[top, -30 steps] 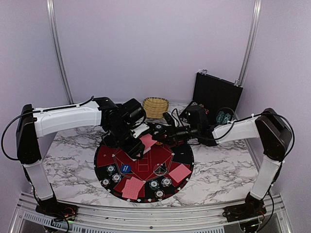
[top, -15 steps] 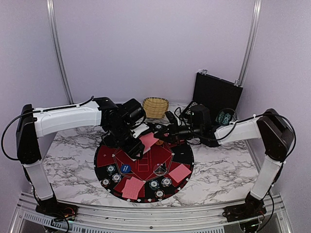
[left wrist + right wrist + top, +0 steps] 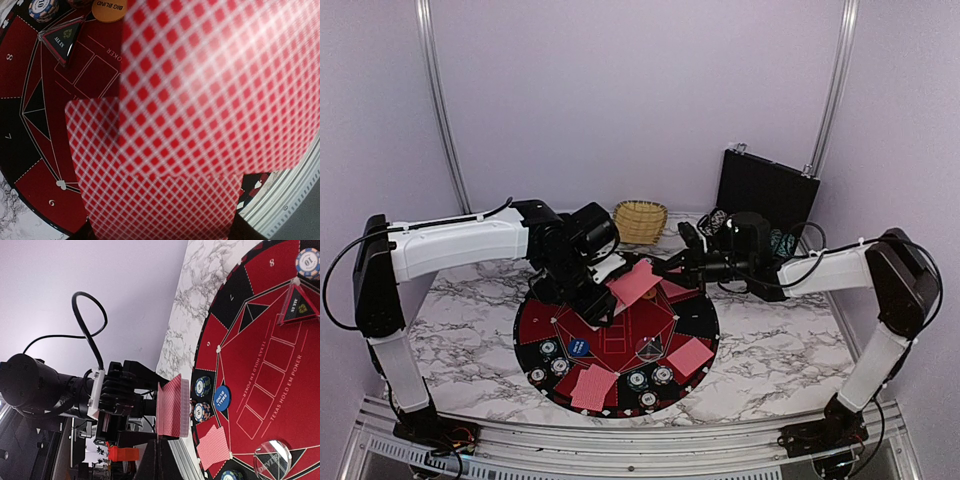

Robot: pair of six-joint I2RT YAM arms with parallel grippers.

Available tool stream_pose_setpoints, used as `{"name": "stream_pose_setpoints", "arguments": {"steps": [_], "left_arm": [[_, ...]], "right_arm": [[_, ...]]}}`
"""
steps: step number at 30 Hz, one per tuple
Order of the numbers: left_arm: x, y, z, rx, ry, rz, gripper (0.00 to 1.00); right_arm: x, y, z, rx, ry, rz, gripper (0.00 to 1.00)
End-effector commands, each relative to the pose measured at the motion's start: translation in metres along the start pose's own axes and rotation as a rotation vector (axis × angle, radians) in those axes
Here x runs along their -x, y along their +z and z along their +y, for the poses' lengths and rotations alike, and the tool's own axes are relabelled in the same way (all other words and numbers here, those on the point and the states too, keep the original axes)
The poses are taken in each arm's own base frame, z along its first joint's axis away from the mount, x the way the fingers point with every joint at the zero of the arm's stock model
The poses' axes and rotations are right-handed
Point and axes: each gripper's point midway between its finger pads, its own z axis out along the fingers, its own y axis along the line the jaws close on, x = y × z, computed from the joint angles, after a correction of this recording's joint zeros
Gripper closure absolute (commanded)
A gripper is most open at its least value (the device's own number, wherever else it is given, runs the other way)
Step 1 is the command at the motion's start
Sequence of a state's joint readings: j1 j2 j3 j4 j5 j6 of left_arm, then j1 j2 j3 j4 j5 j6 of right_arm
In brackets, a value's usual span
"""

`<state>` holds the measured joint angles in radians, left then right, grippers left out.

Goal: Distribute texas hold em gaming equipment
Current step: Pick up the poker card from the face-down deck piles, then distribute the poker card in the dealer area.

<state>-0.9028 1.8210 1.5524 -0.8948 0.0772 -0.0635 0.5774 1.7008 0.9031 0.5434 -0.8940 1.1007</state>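
I see the L gripper clamped on the deck of red-backed cards, held above the far-left part of the round mat. The R gripper has its fingers pressed together on one card, pinching its far edge. The card is tilted and off the mat, w/ its other end over the deck. In my L wrist cam it's blurred and fills most of the frame. On the mat I see face-down cards near-left and right, teal-and-white chips, a blue disc and an orange BIG BLIND disc. A basket and a black case sit at the back.
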Motion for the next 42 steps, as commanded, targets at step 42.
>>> {"name": "stream_pose_setpoints", "arguments": {"steps": [42], "left_arm": [[0.003, -0.008, 0.008, 0.008, -0.012, -0.018, 0.51]], "right_arm": [[-0.076, -0.097, -0.138, -0.339, 0.034, -0.057, 1.00]]}}
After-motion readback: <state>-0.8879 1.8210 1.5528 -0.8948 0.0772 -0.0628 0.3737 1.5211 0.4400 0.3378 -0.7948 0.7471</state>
